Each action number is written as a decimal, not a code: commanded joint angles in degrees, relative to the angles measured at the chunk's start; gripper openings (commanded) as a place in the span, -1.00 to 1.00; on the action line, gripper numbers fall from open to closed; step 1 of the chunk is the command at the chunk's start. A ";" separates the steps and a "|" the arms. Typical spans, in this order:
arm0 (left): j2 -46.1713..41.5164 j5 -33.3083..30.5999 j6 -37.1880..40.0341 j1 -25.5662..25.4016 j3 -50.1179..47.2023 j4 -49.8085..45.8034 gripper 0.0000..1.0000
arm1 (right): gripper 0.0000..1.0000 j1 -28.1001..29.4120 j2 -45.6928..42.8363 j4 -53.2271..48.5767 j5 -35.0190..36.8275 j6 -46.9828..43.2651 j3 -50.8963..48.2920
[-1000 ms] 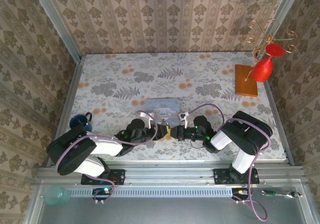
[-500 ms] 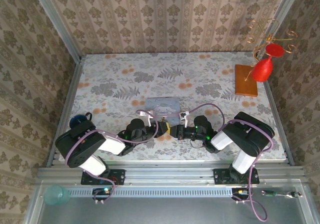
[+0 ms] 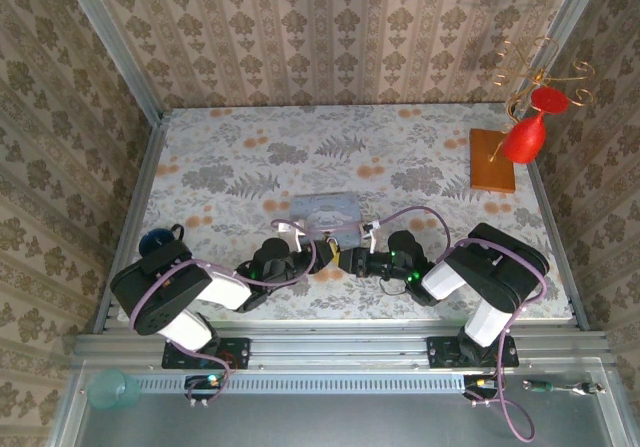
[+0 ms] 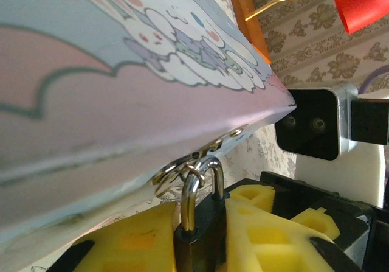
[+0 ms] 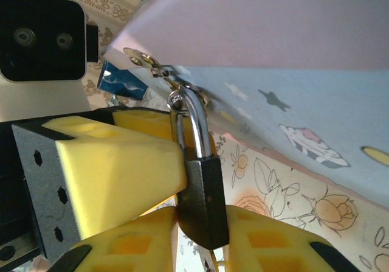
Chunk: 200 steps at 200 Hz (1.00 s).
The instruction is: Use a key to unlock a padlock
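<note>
Floral bench (image 3: 230, 167) between wallpapered walls, seen from above: the left gripper (image 3: 318, 255) and right gripper (image 3: 350, 260) face each other just below a pastel tin (image 3: 325, 208) at centre. Left wrist view: the padlock (image 4: 199, 238), lower centre, hangs from the tin's clasp, with the left gripper's yellow pads (image 4: 137, 241) pressed against its body. Right wrist view: the right gripper narrowly brackets the padlock's base; whether it grips, I cannot tell.
</note>
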 commanded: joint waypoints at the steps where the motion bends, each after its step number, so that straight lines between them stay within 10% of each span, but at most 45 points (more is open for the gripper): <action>1: -0.72 -3.48 -2.37 -1.07 0.03 1.19 -0.97 | -0.36 1.30 -1.29 4.90 2.29 -0.23 -0.97; 118: -7.36 -8.52 -2.59 -1.19 1.69 -11.18 -1.00 | -0.26 2.61 -6.97 -5.32 10.94 -4.57 -2.29; 200: -13.86 -14.20 -8.40 -2.28 6.47 -32.36 -1.00 | -0.29 16.19 -18.34 -33.38 33.32 -22.82 3.10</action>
